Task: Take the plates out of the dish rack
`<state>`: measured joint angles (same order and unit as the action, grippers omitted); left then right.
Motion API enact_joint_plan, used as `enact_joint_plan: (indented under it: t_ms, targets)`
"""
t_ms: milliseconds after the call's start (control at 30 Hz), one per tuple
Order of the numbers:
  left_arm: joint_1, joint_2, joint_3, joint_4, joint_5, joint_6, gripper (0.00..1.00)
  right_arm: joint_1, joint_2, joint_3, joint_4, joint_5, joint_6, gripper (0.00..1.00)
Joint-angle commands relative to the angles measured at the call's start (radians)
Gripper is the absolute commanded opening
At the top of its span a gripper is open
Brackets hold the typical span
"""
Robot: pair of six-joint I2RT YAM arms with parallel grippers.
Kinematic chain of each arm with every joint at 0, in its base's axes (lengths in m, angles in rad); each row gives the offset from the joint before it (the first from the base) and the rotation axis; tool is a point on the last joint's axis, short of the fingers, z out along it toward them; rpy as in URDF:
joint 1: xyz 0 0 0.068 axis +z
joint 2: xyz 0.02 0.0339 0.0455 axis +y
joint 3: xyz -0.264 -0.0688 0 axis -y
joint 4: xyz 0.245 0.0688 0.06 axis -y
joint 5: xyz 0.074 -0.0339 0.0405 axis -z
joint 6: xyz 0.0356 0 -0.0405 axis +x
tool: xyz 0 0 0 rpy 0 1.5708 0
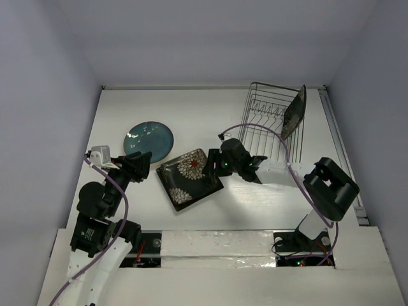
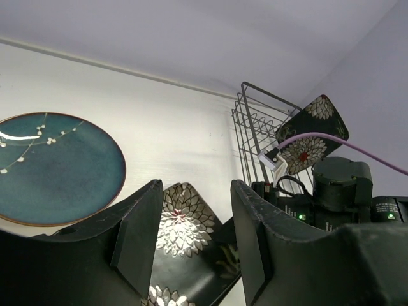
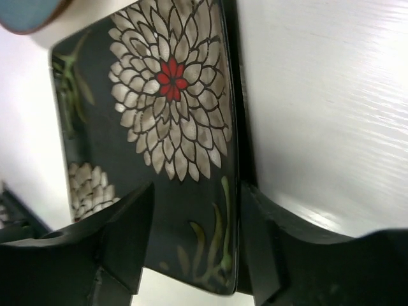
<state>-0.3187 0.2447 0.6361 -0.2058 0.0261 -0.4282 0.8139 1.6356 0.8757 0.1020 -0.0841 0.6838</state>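
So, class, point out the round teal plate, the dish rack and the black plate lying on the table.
round teal plate (image 1: 149, 141): top view, centre of face
dish rack (image 1: 268, 116): top view, middle prongs
black plate on the table (image 1: 191, 166): top view, large white flower

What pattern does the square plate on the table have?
Square plate: white flowers, red centre, on black; right wrist view.
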Motion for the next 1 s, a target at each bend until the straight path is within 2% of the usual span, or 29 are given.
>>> enact_joint_plan:
  t_ms: [0, 200, 367, 467, 500, 533, 567, 667, 733, 767, 800, 833, 867, 900, 967]
  targets:
    - [0.004, -0.012, 0.0, 0.054, 0.008, 0.006, 0.43, 0.021, -0.022, 0.074, -0.03, 0.067, -0.067, 0.66]
    - [0.004, -0.016, 0.0, 0.052, 0.009, 0.006, 0.43, 0.07, -0.034, 0.158, -0.163, 0.2, -0.131, 0.81]
    - [0.004, -0.018, 0.0, 0.054, 0.009, 0.005, 0.44, 0.125, -0.101, 0.229, -0.284, 0.26, -0.167, 0.82]
    - [0.004, -0.019, -0.001, 0.055, 0.009, 0.005, 0.44, 0.139, -0.199, 0.261, -0.33, 0.352, -0.174, 0.62]
    - [0.004, -0.022, -0.001, 0.054, 0.009, 0.006, 0.44, 0.139, -0.232, 0.273, -0.343, 0.485, -0.191, 0.34]
    - [0.004, -0.024, -0.001, 0.054, 0.009, 0.005, 0.44, 0.111, -0.284, 0.29, -0.387, 0.563, -0.2, 0.15]
    - [0.004, -0.024, -0.001, 0.054, 0.009, 0.005, 0.44, 0.081, -0.302, 0.307, -0.41, 0.614, -0.213, 0.0]
    - [0.004, -0.027, -0.001, 0.055, 0.009, 0.005, 0.44, -0.079, -0.362, 0.358, -0.459, 0.72, -0.276, 0.0]
    - [0.004, -0.03, -0.003, 0.057, 0.012, 0.006, 0.44, -0.155, -0.381, 0.379, -0.485, 0.906, -0.305, 0.0]
    - [0.004, -0.03, -0.001, 0.057, 0.014, 0.006, 0.44, -0.239, -0.385, 0.382, -0.513, 0.964, -0.309, 0.0]
    - [0.004, -0.028, -0.001, 0.057, 0.017, 0.005, 0.44, -0.286, -0.394, 0.384, -0.519, 1.042, -0.326, 0.06]
    - [0.004, -0.028, -0.003, 0.057, 0.018, 0.005, 0.44, -0.333, -0.399, 0.382, -0.504, 1.057, -0.337, 0.12]
    - [0.004, -0.027, -0.001, 0.057, 0.021, 0.005, 0.44, -0.435, -0.404, 0.376, -0.484, 1.046, -0.371, 0.24]
    - [0.004, -0.028, -0.003, 0.059, 0.026, 0.005, 0.44, -0.482, -0.399, 0.379, -0.475, 0.973, -0.38, 0.55]
    - [0.004, -0.028, -0.004, 0.062, 0.032, 0.005, 0.44, -0.55, -0.376, 0.402, -0.446, 0.905, -0.401, 0.71]
